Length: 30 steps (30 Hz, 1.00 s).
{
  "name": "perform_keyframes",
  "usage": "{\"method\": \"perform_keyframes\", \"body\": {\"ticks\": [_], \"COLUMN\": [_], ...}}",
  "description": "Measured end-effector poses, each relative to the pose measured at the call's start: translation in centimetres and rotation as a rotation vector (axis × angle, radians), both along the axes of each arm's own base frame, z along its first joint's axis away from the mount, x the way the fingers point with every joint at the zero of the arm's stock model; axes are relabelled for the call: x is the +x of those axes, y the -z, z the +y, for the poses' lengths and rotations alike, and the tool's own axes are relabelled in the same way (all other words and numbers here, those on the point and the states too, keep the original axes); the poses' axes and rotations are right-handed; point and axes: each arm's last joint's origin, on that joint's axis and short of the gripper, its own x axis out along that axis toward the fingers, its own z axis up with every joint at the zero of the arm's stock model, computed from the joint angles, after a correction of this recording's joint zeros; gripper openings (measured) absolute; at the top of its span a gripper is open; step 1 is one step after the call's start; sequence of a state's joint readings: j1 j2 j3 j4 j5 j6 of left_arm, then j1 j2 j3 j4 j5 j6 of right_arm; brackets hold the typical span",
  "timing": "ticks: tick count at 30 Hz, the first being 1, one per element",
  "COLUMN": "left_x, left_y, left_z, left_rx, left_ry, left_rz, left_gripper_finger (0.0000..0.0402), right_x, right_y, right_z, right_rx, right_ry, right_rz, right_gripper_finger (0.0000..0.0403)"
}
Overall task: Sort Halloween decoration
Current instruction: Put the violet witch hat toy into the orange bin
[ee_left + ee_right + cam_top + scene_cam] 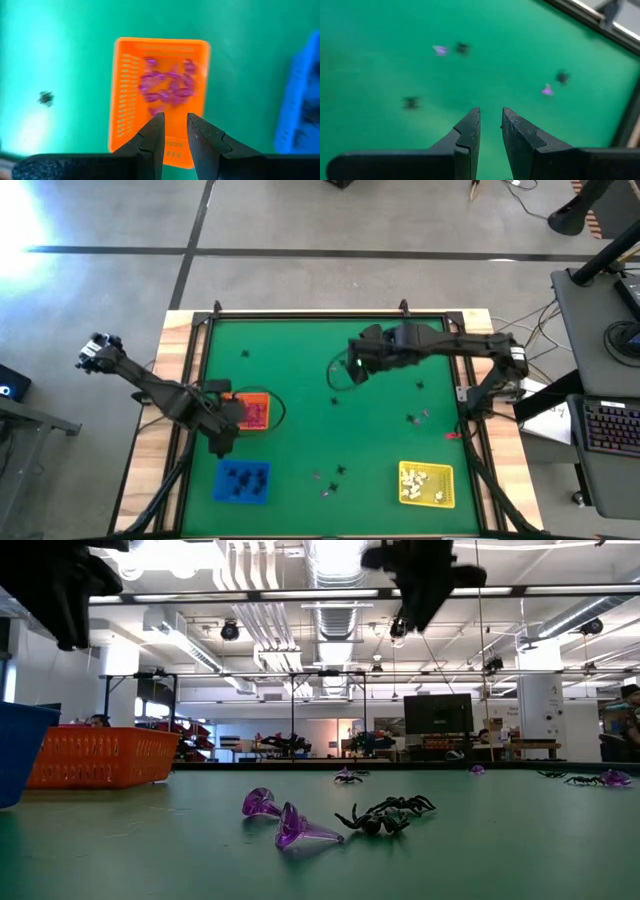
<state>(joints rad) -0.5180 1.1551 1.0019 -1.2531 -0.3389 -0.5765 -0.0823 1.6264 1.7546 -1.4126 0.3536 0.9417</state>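
overhead, left gripper (175,131) above orange tray (127,100)

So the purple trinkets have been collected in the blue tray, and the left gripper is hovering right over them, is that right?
Not quite. The purple trinkets lie in the orange tray, not the blue tray. The left wrist view shows it, with the left gripper hovering right over them.

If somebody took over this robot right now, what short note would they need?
Left end effector: above the orange tray, fingers apart, nothing held.
Right end effector: over the green table, fingers apart, nothing held.
Done: purple trinkets in the orange tray, black ones in the blue tray, white ones in the yellow tray.
Left: black spiders and purple pieces loose on the table.
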Motion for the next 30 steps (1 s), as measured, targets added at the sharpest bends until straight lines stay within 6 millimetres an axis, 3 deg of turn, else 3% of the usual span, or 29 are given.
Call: {"method": "perform_keyframes", "body": {"ticks": [6,9,15,20,30], "left_x": [-0.8,-1.3,-2.0,-2.3,-2.4], "left_y": [-1.1,-1.5,-2.1,-2.4,-2.6], "left_z": [1.7,2.1,2.4,2.7,3.0], "left_rx": [-0.027,-0.044,-0.075,-0.058,-0.020], "left_ry": [-0.111,-0.127,-0.157,-0.172,-0.247], "left_rz": [-0.071,-0.099,-0.143,-0.178,-0.240], "left_gripper_finger": [0.0065,0.0065,0.0065,0.0065,0.0065], "right_x": [-1.6,-2.5,-3.5,-3.5,-3.7], "right_y": [4.0,6.0,7.7,8.1,10.5], "right_z": [-5.6,-7.4,-7.9,-8.4,-12.8], "right_rx": [0.129,0.172,0.228,0.163,0.254], "right_ry": [0.091,0.141,0.107,0.051,0.077], "right_rz": [0.139,0.181,0.260,0.310,0.303], "right_gripper_finger": [0.0070,0.0070,0.0070,0.0071,0.0127]}}
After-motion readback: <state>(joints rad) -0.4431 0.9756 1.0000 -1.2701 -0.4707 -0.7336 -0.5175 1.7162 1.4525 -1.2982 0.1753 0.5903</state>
